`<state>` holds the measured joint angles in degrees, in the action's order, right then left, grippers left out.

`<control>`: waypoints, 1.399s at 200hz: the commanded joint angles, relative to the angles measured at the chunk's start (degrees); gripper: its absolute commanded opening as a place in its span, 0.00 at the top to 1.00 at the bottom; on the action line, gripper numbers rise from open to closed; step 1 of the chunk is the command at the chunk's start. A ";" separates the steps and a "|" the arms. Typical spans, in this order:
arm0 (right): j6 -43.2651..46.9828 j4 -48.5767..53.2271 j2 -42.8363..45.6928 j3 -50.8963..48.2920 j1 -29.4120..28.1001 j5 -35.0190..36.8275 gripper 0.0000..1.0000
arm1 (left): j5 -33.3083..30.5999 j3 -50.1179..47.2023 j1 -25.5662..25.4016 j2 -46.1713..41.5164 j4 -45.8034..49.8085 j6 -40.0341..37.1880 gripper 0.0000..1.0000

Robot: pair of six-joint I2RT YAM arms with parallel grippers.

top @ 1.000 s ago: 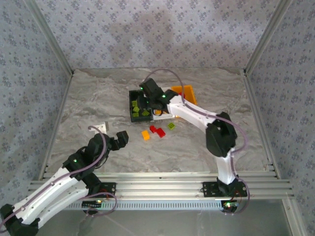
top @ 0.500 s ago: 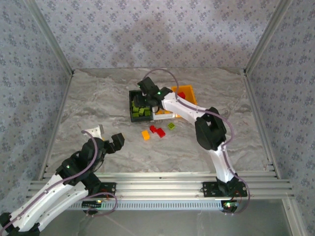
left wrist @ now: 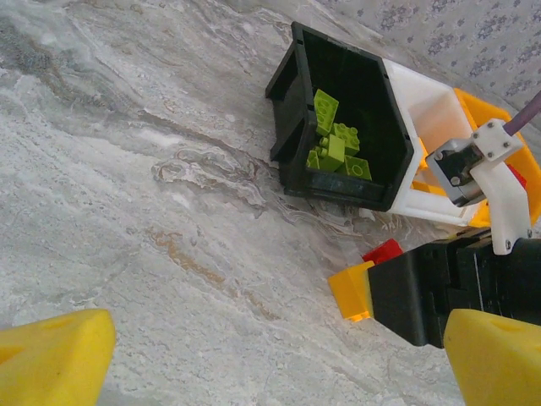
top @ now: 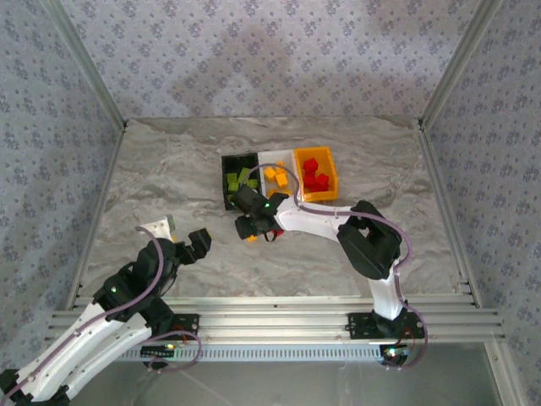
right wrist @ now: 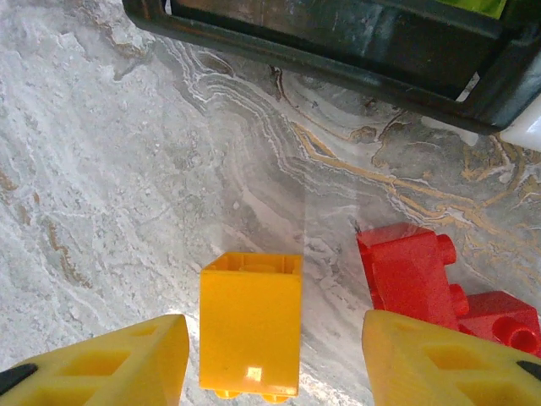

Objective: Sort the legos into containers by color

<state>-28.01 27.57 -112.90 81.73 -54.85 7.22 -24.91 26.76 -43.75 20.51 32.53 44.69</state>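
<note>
With most legos (top: pixel 245 179) already sitting color-sorted in the containers (left wrist: pixel 286 118), I am hovering my right end effector (right wrist: pixel 275 338), fingers apart and empty, astride a yellow-orange brick (right wrist: pixel 250 321) lying on the tabletop (right wrist: pixel 110 169) beside two red strays (right wrist: pixel 410 271).

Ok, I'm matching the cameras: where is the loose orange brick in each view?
Top external: orange brick mid-table, by the right pincer.
Left wrist: orange brick right of centre, low.
Right wrist: orange brick bottom centre, between the fingertips.
Shared landmark: black bin, just beyond it.
</note>
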 commanded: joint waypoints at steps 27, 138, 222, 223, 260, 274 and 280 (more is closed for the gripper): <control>-0.03 -0.12 -3.13 1.00 -0.69 1.52 0.44 | -0.93 0.70 0.51 -0.57 0.55 0.47 0.00; -0.69 -2.79 -3.43 0.85 -0.75 -2.67 0.74 | -1.03 -0.39 0.96 -0.06 -0.04 1.13 0.00; -1.01 -2.76 3.72 6.28 13.55 -0.87 0.78 | -0.59 -1.45 1.39 0.27 -0.81 1.95 0.00; -0.96 -2.64 3.42 6.66 13.68 -0.88 0.78 | -0.63 -1.45 1.38 0.25 -0.81 1.92 0.00; -0.64 1.44 -6.45 18.97 18.12 -2.14 0.75 | -0.14 -1.41 1.49 0.23 -0.24 2.40 0.00; -0.70 2.09 -8.25 21.72 19.20 -2.82 0.60 | 0.02 -1.41 1.56 0.23 0.00 2.43 0.00; -0.64 1.95 -8.25 22.23 19.45 -2.75 0.52 | 0.07 -1.38 1.56 0.23 0.00 2.51 0.00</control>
<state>-29.04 25.30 -118.48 99.88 -36.49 5.72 -24.88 25.63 -42.48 20.40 32.82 46.26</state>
